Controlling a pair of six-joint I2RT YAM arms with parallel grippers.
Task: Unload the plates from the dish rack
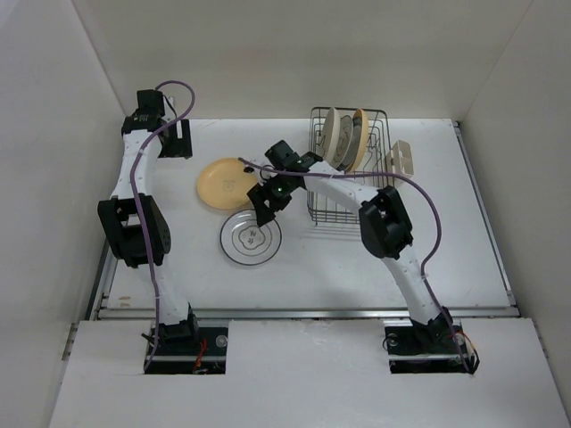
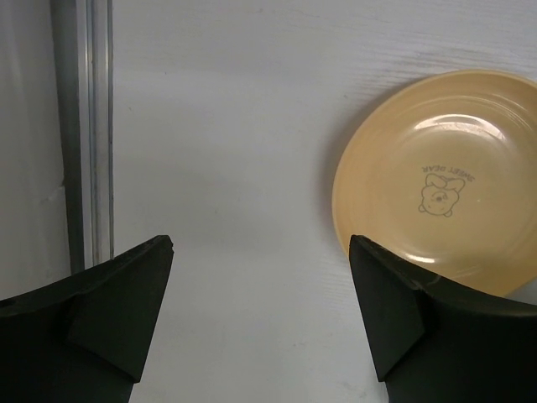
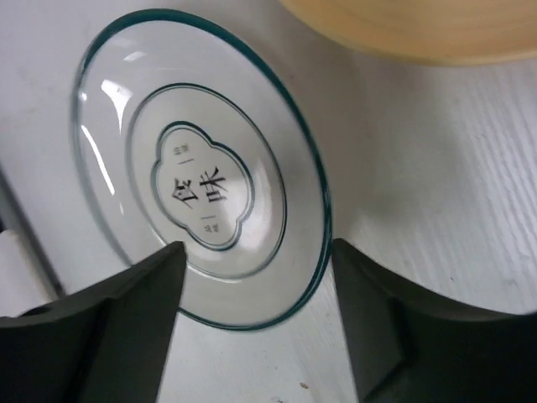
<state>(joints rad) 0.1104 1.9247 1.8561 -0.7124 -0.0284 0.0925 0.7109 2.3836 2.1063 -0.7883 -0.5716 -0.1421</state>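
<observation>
bright even overhead light, soft faint shadows, glare streaks on the ringed plate [image 3: 201, 185], wrist views slightly soft

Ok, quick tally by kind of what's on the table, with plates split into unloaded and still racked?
Plates flat on the table: 2 (yellow-orange plate, white ringed plate)
Plates upright in the rack: 3, as far as the overhead view shows (left upright plate, middle upright plate, right upright plate)
Dish rack: 1
Cutlery holder: 1
Total: 7

I read "SWEET BEAR" -- upside down from my wrist view -- on yellow-orange plate [image 2: 436, 180]. On white ringed plate [image 3: 201, 168], centre reads 食味 -- smaller characters beside it too small for me.
</observation>
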